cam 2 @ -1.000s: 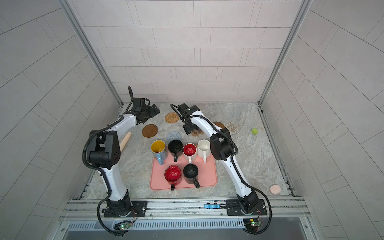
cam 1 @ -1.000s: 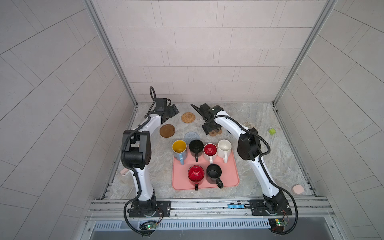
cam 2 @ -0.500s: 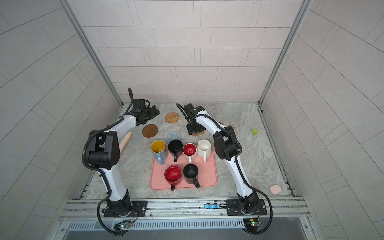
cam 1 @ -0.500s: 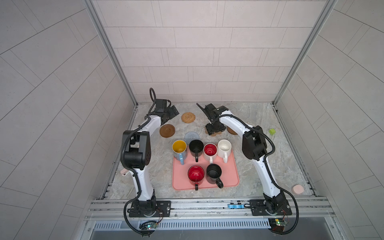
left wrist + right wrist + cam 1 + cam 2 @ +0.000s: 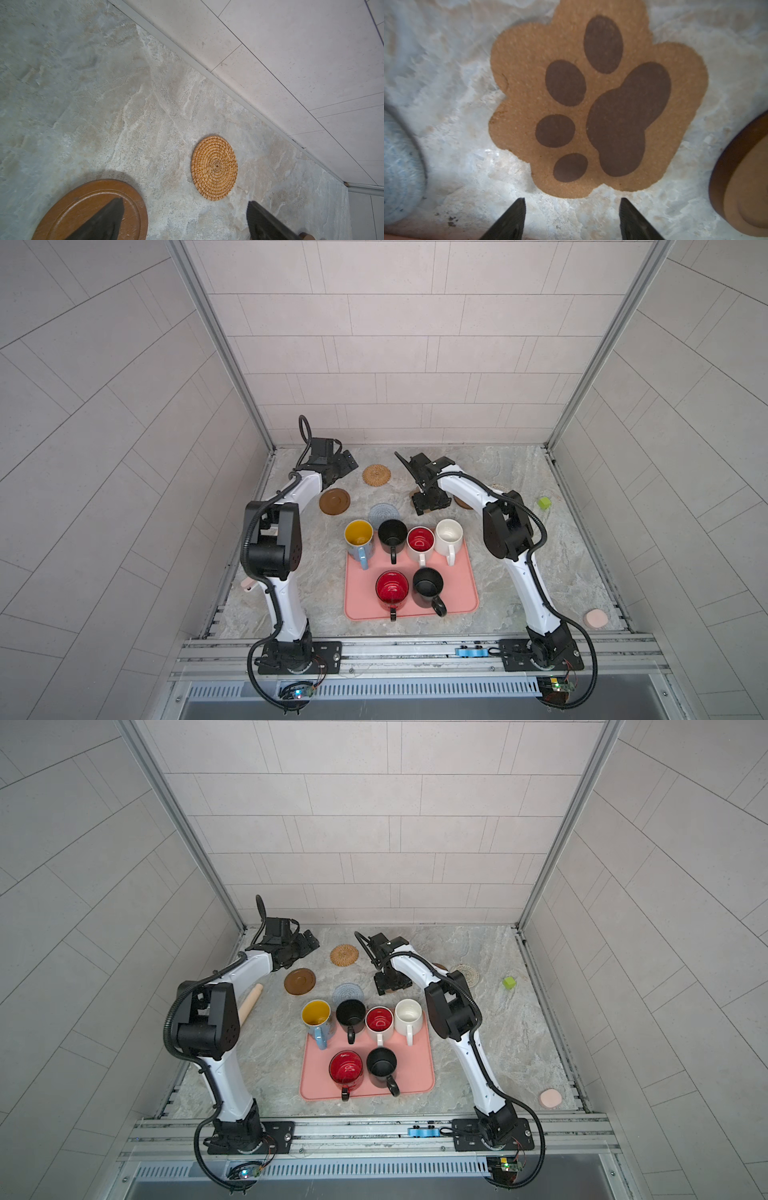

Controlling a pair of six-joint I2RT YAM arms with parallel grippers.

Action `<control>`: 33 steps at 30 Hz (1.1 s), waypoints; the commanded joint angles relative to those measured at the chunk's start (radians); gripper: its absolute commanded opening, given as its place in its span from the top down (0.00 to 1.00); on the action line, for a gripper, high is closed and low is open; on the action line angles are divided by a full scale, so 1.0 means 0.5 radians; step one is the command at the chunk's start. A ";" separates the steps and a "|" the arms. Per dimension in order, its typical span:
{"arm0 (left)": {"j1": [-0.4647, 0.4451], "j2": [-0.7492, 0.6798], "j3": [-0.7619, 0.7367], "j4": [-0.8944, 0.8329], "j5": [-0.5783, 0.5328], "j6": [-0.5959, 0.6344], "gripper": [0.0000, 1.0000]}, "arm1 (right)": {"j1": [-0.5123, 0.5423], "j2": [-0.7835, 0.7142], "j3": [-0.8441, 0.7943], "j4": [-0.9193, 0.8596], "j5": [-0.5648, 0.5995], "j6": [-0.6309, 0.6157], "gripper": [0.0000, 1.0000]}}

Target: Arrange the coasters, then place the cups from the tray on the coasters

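The tan paw-shaped coaster (image 5: 598, 104) lies flat on the stone table. My right gripper (image 5: 572, 199) hangs open just short of its edge, with only bare table between the fingertips; in both top views the gripper (image 5: 430, 504) covers that coaster. Beside it lie a dark wooden disc (image 5: 741, 187) and the grey-blue crochet coaster (image 5: 383, 513). My left gripper (image 5: 185, 201) is open and empty at the back left, above another wooden disc (image 5: 334, 501) and near the rattan coaster (image 5: 376, 475). A whitish crochet coaster (image 5: 467, 973) lies behind the right arm. Several cups (image 5: 392, 534) stand on the pink tray (image 5: 457, 597).
A green cube (image 5: 543, 502) sits at the right side and a pale pink puck (image 5: 595, 618) at the front right. A wooden rolling pin (image 5: 249, 1002) lies behind the left arm. Tiled walls close off the back and both sides.
My right gripper has shifted a little toward the tray, low over the paw coaster, and its jaws have narrowed somewhat. The left arm has not moved.
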 commanded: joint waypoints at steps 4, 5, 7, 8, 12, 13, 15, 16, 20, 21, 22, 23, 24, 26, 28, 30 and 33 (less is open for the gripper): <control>-0.004 -0.083 -0.021 0.020 -0.020 -0.016 0.00 | -0.059 -0.064 -0.023 -0.028 0.075 -0.020 0.27; -0.001 -0.083 -0.021 0.022 -0.020 -0.017 0.00 | -0.071 -0.066 -0.024 -0.043 0.087 -0.032 0.27; -0.002 -0.083 -0.021 0.021 -0.021 -0.016 0.00 | -0.094 -0.075 -0.037 -0.059 0.115 -0.044 0.27; -0.004 -0.084 -0.021 0.021 -0.020 -0.017 0.00 | -0.108 -0.084 -0.051 -0.062 0.126 -0.052 0.27; -0.004 -0.083 -0.017 0.018 -0.020 -0.019 0.00 | -0.159 -0.115 -0.101 -0.054 0.157 -0.076 0.27; -0.001 -0.083 -0.018 0.017 -0.020 -0.020 0.00 | -0.170 -0.118 -0.111 -0.052 0.162 -0.081 0.27; -0.003 -0.082 -0.013 0.020 -0.017 -0.020 0.00 | -0.187 -0.117 -0.118 -0.050 0.168 -0.098 0.28; -0.001 -0.080 -0.012 0.018 -0.018 -0.022 0.00 | -0.194 -0.113 -0.121 -0.047 0.171 -0.103 0.28; -0.003 -0.082 -0.009 0.016 -0.019 -0.023 0.00 | -0.201 -0.093 -0.122 -0.035 0.137 -0.114 0.28; -0.001 -0.083 -0.009 0.017 -0.021 -0.023 0.00 | -0.201 -0.091 -0.118 -0.031 0.114 -0.113 0.28; -0.003 -0.083 -0.009 0.014 -0.020 -0.023 0.00 | -0.202 -0.091 -0.122 -0.025 0.089 -0.106 0.29; -0.002 -0.085 -0.009 0.014 -0.023 -0.023 0.00 | -0.197 -0.094 -0.122 -0.018 0.067 -0.105 0.29; -0.001 -0.084 -0.009 0.013 -0.027 -0.023 0.00 | -0.190 -0.100 -0.119 -0.012 0.048 -0.106 0.29; -0.004 -0.089 -0.009 0.010 -0.030 -0.023 0.00 | -0.176 -0.114 -0.108 -0.010 0.023 -0.106 0.29; -0.005 -0.087 -0.006 0.009 -0.029 -0.023 0.00 | -0.155 -0.126 -0.088 -0.019 -0.007 -0.108 0.29; -0.003 -0.085 -0.003 0.010 -0.032 -0.023 0.00 | -0.134 -0.135 -0.071 -0.019 -0.042 -0.103 0.29; -0.003 -0.083 -0.003 0.007 -0.030 -0.023 0.00 | -0.092 -0.129 -0.038 -0.028 -0.070 -0.093 0.29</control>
